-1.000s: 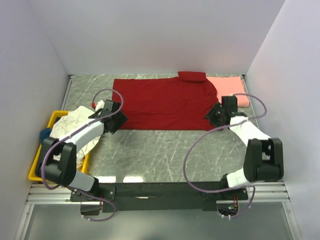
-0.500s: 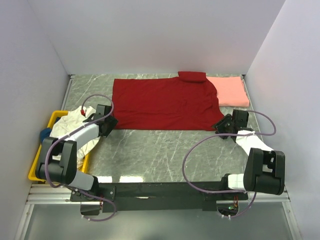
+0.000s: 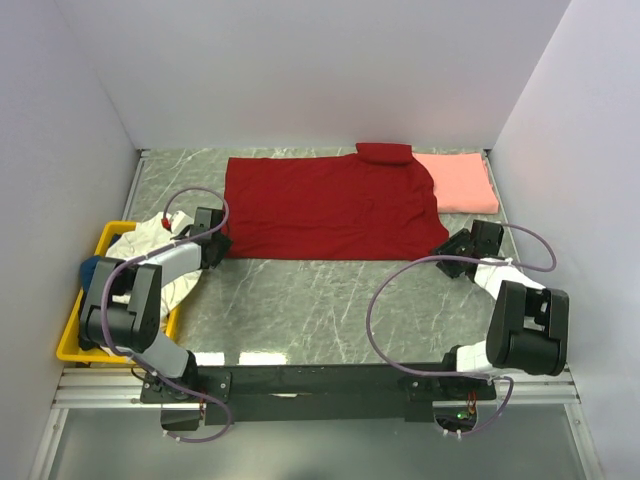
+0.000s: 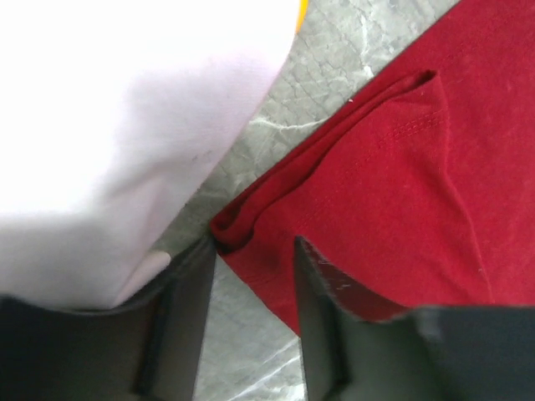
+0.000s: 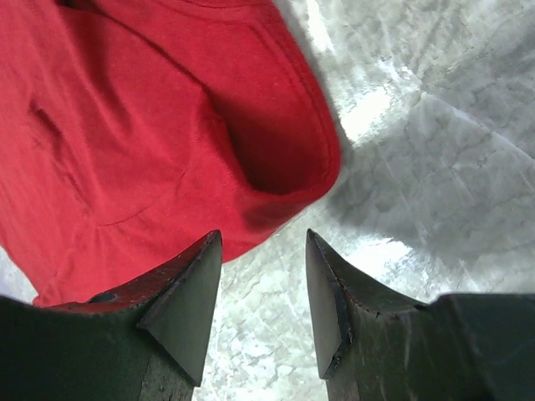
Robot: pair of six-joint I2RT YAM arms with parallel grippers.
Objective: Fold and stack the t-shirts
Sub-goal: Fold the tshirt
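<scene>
Note: the left hand (image 4: 253,251) and right hand (image 5: 263,236) have lowered to the near corners of the red shirt (image 3: 330,205), which lies flat on the surface (image 3: 320,300). The left hand is narrowing around its corner but not yet pinching. The right hand is spread. Expect the fold grasp next.

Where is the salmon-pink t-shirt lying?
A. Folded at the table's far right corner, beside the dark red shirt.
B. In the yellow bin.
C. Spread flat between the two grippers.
A: the salmon-pink t-shirt lies folded at the far right corner, next to the spread dark red shirt, away from the yellow bin.
</scene>
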